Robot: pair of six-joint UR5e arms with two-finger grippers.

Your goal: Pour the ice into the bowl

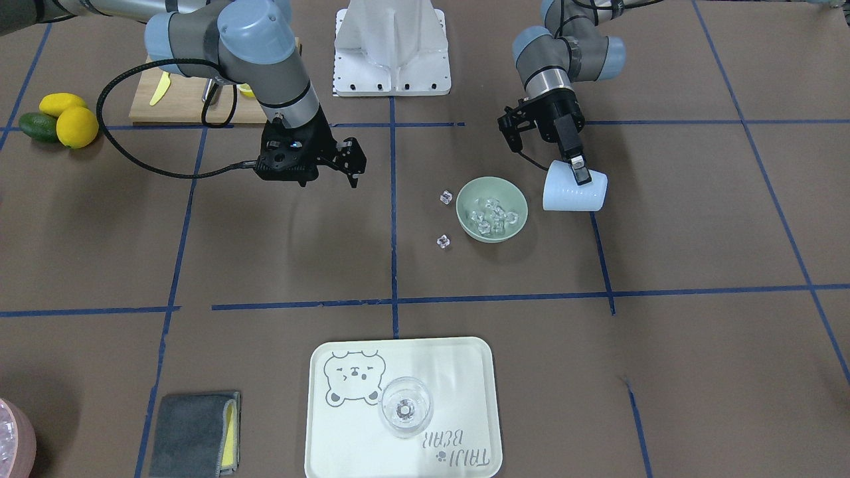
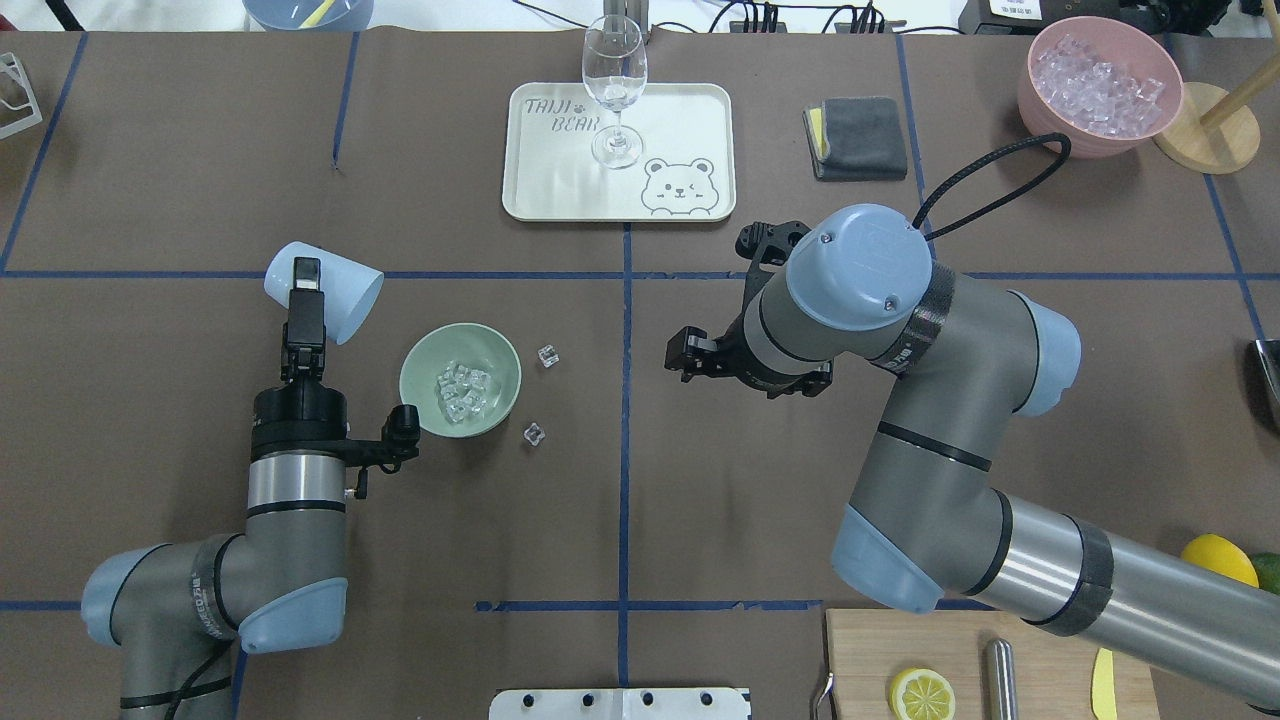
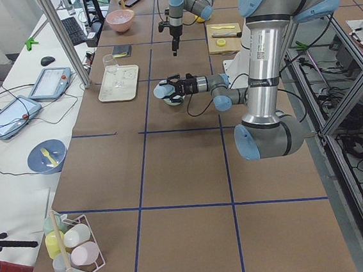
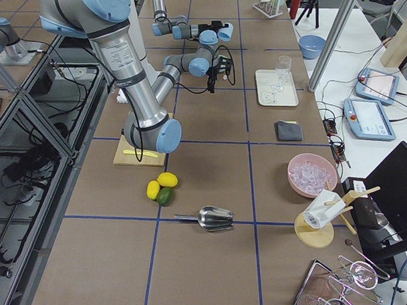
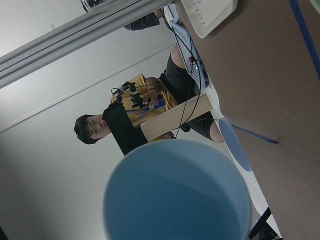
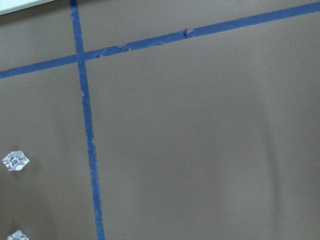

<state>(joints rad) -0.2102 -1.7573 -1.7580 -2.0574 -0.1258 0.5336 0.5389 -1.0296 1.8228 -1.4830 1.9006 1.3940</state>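
Left arm (image 2: 290, 545) and right arm (image 2: 930, 400): grey tubes, pale blue joint caps (image 2: 292, 620), silver bands (image 2: 295, 488). Left tool (image 2: 306, 275) and right tool (image 2: 683, 362) are black. Small screws (image 2: 826, 239) dot the right arm's cap; a black cable (image 2: 990, 165) loops from its wrist.

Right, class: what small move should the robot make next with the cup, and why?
Probably roll the left gripper back so the cup stands upright: it is tilted beside the bowl, not over it, most ice lies in the bowl, and two stray cubes lie on the table.
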